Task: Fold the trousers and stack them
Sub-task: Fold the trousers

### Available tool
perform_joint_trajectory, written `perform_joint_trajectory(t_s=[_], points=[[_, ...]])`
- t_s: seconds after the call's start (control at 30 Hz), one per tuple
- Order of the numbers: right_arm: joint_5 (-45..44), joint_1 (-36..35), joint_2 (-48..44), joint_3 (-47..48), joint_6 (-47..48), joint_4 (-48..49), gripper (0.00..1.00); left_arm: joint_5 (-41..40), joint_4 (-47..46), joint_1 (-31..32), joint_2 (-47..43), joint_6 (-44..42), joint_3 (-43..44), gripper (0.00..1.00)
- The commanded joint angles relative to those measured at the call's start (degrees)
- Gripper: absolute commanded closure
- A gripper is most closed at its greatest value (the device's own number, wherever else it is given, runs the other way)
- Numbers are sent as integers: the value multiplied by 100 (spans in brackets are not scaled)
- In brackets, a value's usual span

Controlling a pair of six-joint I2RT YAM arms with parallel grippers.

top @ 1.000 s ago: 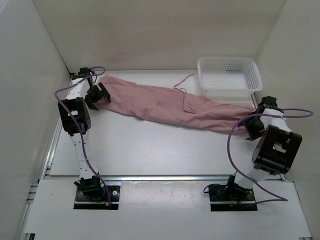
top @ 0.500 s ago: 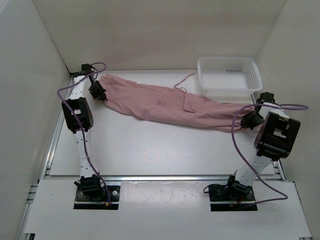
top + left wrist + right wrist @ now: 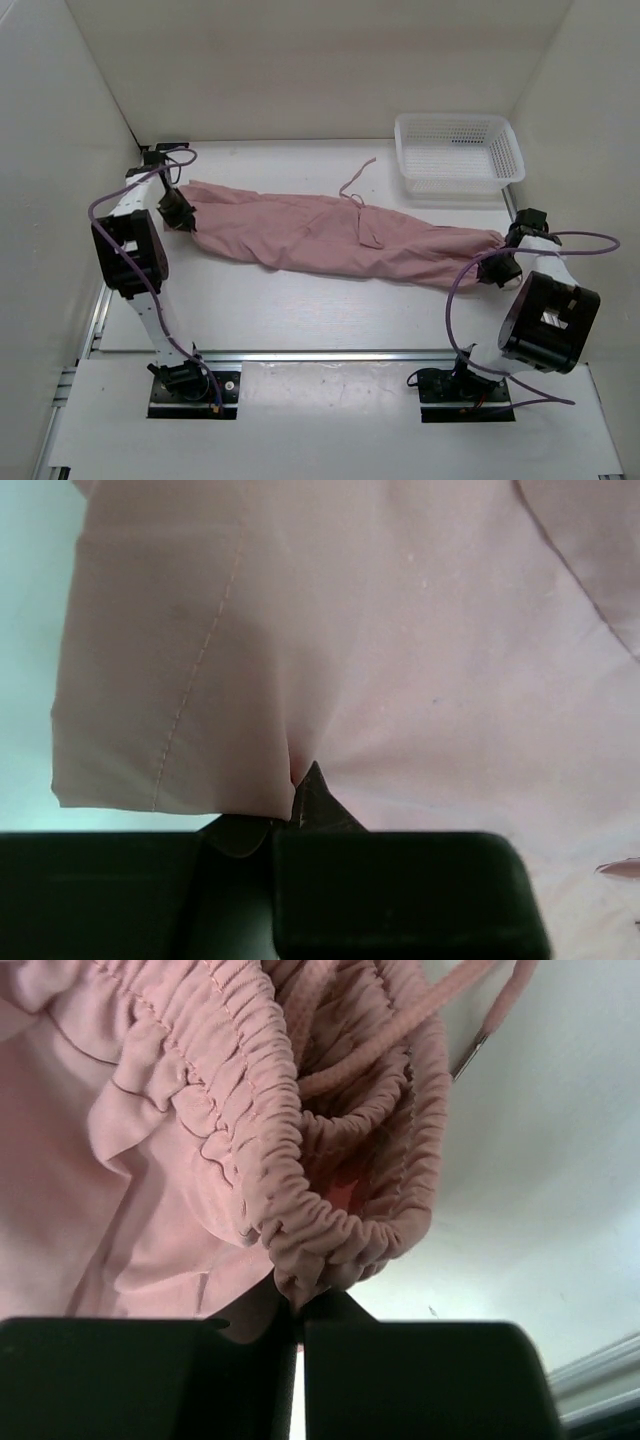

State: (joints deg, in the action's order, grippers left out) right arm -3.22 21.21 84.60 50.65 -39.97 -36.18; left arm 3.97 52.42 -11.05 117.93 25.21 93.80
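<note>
- White table, plain pale walls on three sides, and a white mesh basket at the far right.
- The trousers lie in one long band across the table from far left to right, just near of the basket.
- My left gripper is pinched shut on the leg end, beside the stitched hem.
- My right gripper is clamped on the gathered waistband.
- Step in hand, as I judge it: spreading the cloth flat before the first fold. Both ends should be pulled evenly and kept low, so that neither pinch slips and the legs lie one over the other.
- The fabric is dusty pink, thin and soft, and wrinkled mid-length. The waistband is bunched in tight ruffles.
- A drawstring cord trails toward the far side, and the patch pocket sits mid-length. The cord should be tucked in before folding.
</note>
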Motion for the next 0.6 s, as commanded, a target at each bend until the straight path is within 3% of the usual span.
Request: perform_joint_trajectory(t_s=[0.0, 0.27, 0.3, 0.33, 0.37, 0.4, 0.43, 0.53, 0.57], points=[[41, -152, -487, -117, 129, -327, 99, -684, -162, -169, -1016, 80, -807, 90], [-714, -152, -1041, -64, 50, -1031, 99, -1328, -215, -696, -2116, 406, -1646, 90], [-776, -152, -1268, -64, 50, -1031, 92, -1328, -215, -697, -2116, 406, -1646, 90], [-776, -152, -1340, -64, 102, -1031, 83, -1328, -215, -697, -2116, 406, -1646, 80], [-776, -152, -1341, 23, 103, -1031, 73, -1120, -215, -697, -2047, 275, -1489, 25], [-828, -152, -1341, 111, 155, -1135, 50, -1117, -102, -636, -1985, 274, -1400, 1], [-925, -152, -1288, 207, 60, -1267, 41, -1196, -5, -635, -1915, 361, -1312, 1], [-1031, -152, -1401, 568, -2, -1435, 27, -1389, 110, -495, -1984, 431, -1014, 1], [-1031, -205, -1454, 647, -2, -1435, 27, -1451, 110, -495, -2045, 432, -926, 1]])
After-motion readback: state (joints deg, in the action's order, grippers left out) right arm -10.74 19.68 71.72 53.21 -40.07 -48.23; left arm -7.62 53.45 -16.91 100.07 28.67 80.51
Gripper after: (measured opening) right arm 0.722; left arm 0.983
